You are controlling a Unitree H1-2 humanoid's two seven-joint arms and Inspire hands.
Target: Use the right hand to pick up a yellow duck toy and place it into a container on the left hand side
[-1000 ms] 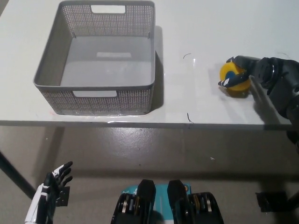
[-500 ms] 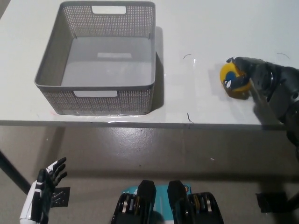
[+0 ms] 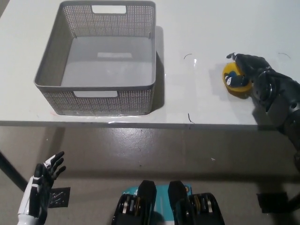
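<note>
A single view, from the robot's head, looks steeply down over the near edge of the table (image 3: 197,28), its top filling the upper half. Below the edge lies the floor (image 3: 154,150). The basket (image 3: 101,101) sits upper left; the duck (image 3: 234,79), partly hidden so perhaps poorly judged, sits near the right edge. Nothing stands very close to the lens.

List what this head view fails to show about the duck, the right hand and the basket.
- Yellow duck toy: its right side is covered by the black right hand, so whether the grip has closed is unclear.
- Right arm: cut off by the right edge.
- Grey basket: the near wall hides the strip of floor behind it.
- White left hand, resting lower left: forearm cut off by the bottom edge.
</note>
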